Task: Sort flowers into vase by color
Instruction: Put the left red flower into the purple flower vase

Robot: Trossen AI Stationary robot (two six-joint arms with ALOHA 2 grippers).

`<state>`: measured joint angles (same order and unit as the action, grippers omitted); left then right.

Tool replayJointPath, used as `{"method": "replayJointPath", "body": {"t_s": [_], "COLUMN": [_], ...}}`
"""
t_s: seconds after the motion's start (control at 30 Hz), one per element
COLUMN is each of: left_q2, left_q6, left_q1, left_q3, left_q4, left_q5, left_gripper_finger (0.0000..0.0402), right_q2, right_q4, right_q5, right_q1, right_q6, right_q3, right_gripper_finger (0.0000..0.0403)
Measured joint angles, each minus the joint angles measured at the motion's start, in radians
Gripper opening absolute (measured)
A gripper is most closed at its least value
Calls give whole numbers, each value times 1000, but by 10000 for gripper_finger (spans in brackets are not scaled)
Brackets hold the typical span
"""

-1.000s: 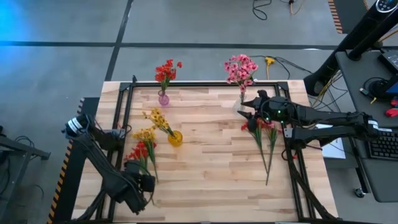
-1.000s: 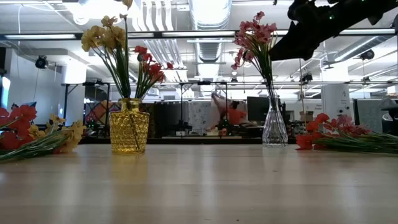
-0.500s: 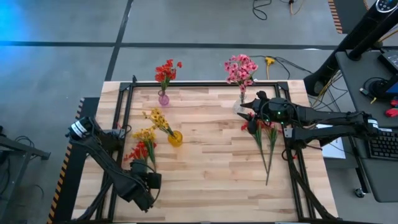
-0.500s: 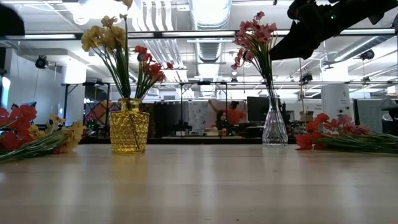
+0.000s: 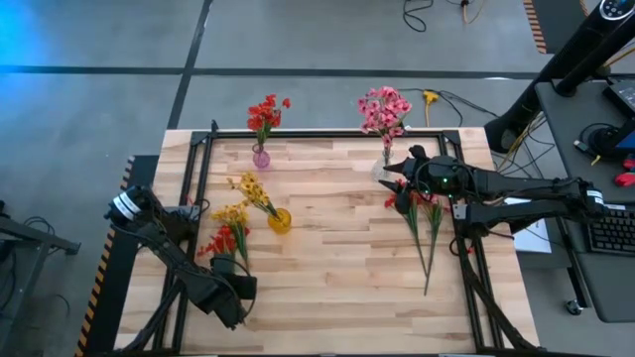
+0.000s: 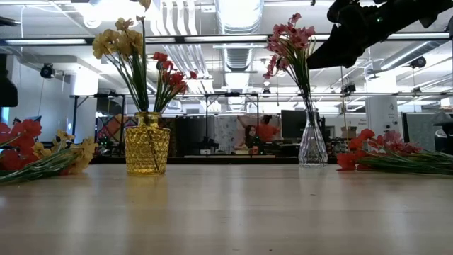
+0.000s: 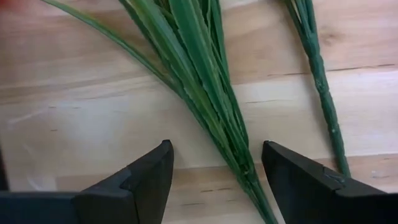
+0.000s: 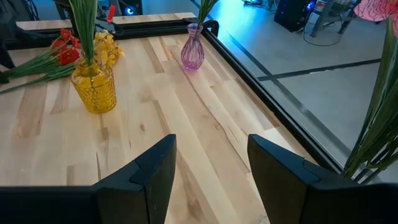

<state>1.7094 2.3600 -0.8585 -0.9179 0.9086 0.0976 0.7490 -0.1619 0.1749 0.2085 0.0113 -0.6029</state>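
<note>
Loose red and yellow flowers (image 5: 226, 241) lie flat in a pile at the table's left, stems pointing to the near edge. My left gripper (image 5: 234, 286) hovers open over those stems; in the left wrist view (image 7: 214, 163) its fingers stand on either side of a green stem bundle (image 7: 208, 106) without touching it. My right gripper (image 5: 401, 171) is open and high, beside the clear vase (image 6: 312, 146) that holds pink flowers (image 5: 384, 109). A yellow vase (image 5: 280, 220) holds yellow sprigs. A purple vase (image 5: 261, 157) holds red ones. More loose sprigs (image 5: 424, 213) lie at the right.
A black frame rail (image 5: 198, 178) runs around the table top. One separate stem (image 7: 318, 68) lies beside the bundle under my left gripper. Bare wood spreads across the table's middle and near side (image 5: 337, 278). People show far off in the room (image 6: 255, 134).
My left gripper has come down over the stem ends of the left pile. The flowers and vases have stayed where they were.
</note>
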Motion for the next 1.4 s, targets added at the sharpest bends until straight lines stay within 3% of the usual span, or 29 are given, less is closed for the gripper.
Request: {"method": "replayJointPath", "body": {"t_s": [0.13,0.43,0.6,0.93,1.17,1.4], "left_q2": [-1,1,1,1,-23,-102], "left_q6": [5,7,7,-3,-13,-111], "left_q1": [0,0,0,-8,-28,-58], "left_q3": [4,4,4,-39,-146,-271], "left_q4": [-3,9,11,88,245,294], "left_q5": [5,1,-1,-66,-62,-71], "left_gripper_finger": [193,60,11,10,7,6], "right_q2": [0,0,0,0,0,0], "right_q4": [0,0,-5,-6,-7,-7], "right_q5": [0,0,0,0,0,0], "right_q1": [0,0,0,0,0,0], "right_q6": [0,0,0,0,0,0], "right_q3": [0,1,1,1,1,1], "right_gripper_finger": [192,192,192,192,192,192]}}
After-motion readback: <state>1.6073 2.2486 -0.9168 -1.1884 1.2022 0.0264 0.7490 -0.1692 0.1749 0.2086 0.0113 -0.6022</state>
